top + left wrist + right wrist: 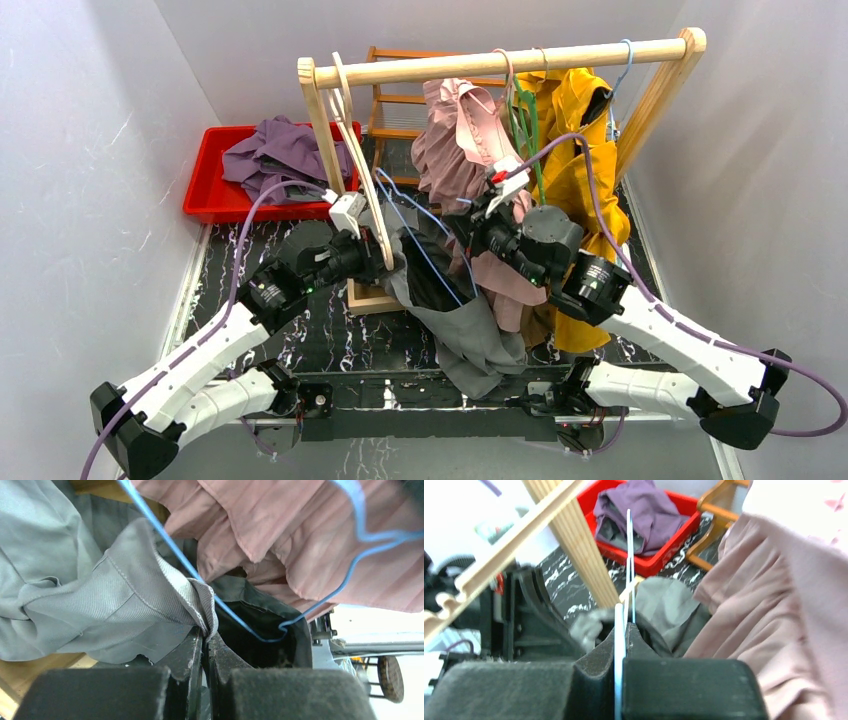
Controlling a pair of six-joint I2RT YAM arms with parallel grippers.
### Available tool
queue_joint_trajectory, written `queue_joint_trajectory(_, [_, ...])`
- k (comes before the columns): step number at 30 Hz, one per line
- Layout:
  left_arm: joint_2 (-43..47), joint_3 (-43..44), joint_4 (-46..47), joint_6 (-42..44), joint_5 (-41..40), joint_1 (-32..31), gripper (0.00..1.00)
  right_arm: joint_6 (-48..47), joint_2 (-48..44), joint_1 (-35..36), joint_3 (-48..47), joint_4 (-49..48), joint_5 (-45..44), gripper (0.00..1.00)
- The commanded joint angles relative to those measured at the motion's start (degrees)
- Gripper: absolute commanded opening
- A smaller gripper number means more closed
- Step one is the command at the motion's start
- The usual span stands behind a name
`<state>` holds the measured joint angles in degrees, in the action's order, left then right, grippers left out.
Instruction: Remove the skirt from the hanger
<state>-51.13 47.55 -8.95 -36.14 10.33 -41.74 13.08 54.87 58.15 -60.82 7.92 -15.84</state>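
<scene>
A grey skirt (470, 335) hangs off a thin blue wire hanger (425, 240) between the two arms, in front of the wooden rack. My left gripper (385, 262) is shut on the skirt's waistband edge (202, 605), the cloth pinched between its fingertips (207, 632). The hanger wire (240, 620) crosses just above the jaws. My right gripper (478, 232) is shut on the blue hanger wire (619, 625), which runs straight up between its fingers. The grey skirt (659, 602) bunches just beyond it.
A wooden clothes rack (500, 62) carries a pink ruffled garment (455, 140) and a yellow garment (580, 150). An empty wooden hanger (365, 190) hangs at the rack's left post. A red bin (215, 185) with purple clothes sits at the back left.
</scene>
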Motion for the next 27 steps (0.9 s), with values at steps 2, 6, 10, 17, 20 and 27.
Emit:
queue_joint_trajectory(2, [1.75, -2.63, 1.63, 2.04, 8.32, 0.09, 0.00, -2.76, 2.49, 0.11, -9.56, -2.08, -9.15, 0.00])
queue_joint_trajectory(6, [4.71, -4.18, -0.37, 2.35, 10.32, 0.08, 0.00, -4.58, 5.66, 0.12, -13.34, -4.87, -12.86, 0.00])
queue_joint_trajectory(10, [7.59, -3.00, -5.01, 3.08, 8.60, 0.08, 0.00, -9.23, 10.87, 0.08, -17.05, -6.87, -12.46, 0.00])
queue_joint_trajectory(17, [13.43, 4.70, -22.34, 7.56, -2.99, 0.08, 0.00, -12.99, 12.93, 0.12, -17.19, -11.07, -12.40, 0.00])
queue_joint_trajectory(20, [16.95, 7.48, -29.06, 7.95, -8.29, 0.08, 0.00, -14.61, 13.24, 0.12, -16.80, -11.70, -13.89, 0.00])
queue_joint_trajectory(27, [16.00, 18.58, -48.20, 5.18, -27.40, 0.08, 0.00, -14.53, 12.50, 0.10, -15.33, -13.31, -14.46, 0.00])
